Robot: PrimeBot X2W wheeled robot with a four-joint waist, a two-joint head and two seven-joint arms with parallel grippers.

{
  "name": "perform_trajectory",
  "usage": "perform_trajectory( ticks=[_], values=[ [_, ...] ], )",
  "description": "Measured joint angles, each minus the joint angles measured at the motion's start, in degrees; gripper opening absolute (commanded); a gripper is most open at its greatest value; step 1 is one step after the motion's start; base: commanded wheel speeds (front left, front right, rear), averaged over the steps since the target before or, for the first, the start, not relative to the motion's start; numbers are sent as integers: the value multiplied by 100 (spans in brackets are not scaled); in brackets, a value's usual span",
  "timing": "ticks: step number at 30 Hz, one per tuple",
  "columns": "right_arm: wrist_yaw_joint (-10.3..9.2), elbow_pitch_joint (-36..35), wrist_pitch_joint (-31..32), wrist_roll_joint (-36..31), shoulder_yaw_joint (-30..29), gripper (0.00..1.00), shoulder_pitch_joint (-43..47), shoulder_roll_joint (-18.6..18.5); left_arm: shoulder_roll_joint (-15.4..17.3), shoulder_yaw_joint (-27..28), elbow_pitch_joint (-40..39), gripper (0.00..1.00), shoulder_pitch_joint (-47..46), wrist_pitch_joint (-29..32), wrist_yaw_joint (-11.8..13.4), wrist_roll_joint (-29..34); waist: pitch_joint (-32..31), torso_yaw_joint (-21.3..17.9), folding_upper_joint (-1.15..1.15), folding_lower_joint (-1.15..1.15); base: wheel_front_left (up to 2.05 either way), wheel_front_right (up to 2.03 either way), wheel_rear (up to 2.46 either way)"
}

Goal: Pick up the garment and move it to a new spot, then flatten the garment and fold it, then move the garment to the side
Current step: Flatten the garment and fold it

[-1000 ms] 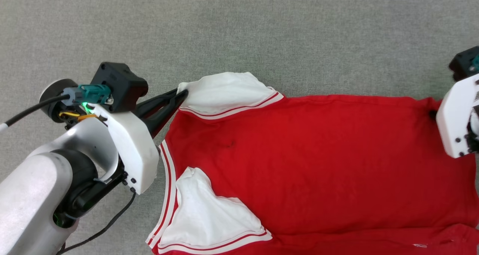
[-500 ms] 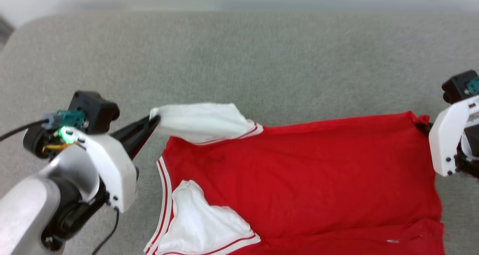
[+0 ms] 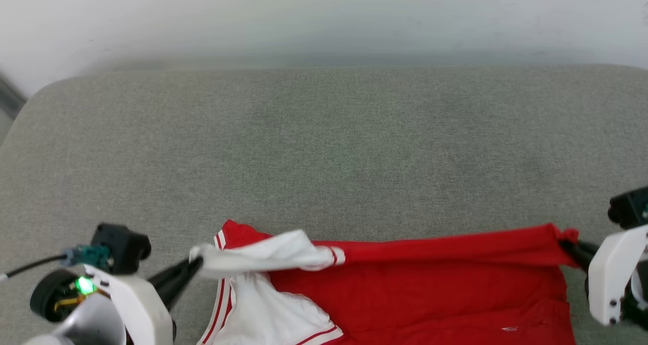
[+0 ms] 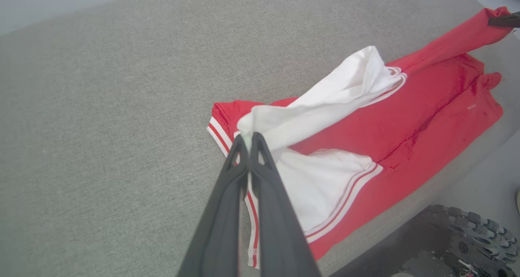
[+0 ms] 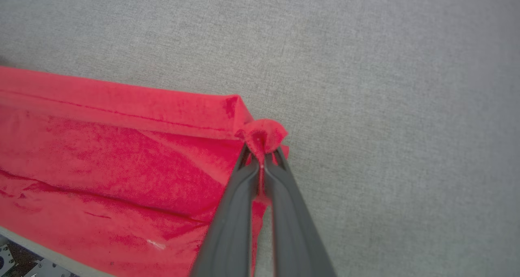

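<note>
Garment [image 3: 430, 294] lies plain red side up at the near edge of the grey worktop [image 3: 324, 147]. Its far edge is lifted and drawn into a taut line between the two pincers.

The left pincer [image 3: 195, 266] is closed tight on the tip of a white sleeve [image 3: 263, 254]. In the left wrist view its fingers [image 4: 227, 204] meet with white cloth nipped between them, and the sleeve hangs raised above the red body. The right pincer [image 3: 571, 248] is clamped on the red corner at the other end. In the right wrist view a small bunch of red cloth sticks out past its closed tips.

In the head view the near part of the garment runs off the bottom edge, and the second sleeve [image 3: 273, 314] is cut off there too. No lettering can be made out on the side facing up. A small white mark [image 3: 509, 329] near the hem is too small to read. The white wrist housing [image 3: 610, 274] hides most of the right pincer's fingers, and the left arm is cut off at the lower corner. In the left wrist view the garment stops just short of the front edge of the worktop, with a narrow grey strip showing between them.
</note>
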Motion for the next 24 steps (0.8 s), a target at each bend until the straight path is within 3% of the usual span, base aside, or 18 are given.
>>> perform_trajectory(
  ticks=[8, 24],
  values=[
    [0, -461, -102, 11, 52, 0, 870, -22, 162, -249, 45, 0, 900, -25, 64, -166, 71, -46, 0, 0, 0, 0, 0],
    [0, -364, -503, -597, 1131, 0, 953, -444, -465, -1025, 1181, 0, 738, 62, -305, 193, 346, -26, 0, 1, 0, 0, 0]
  ],
)
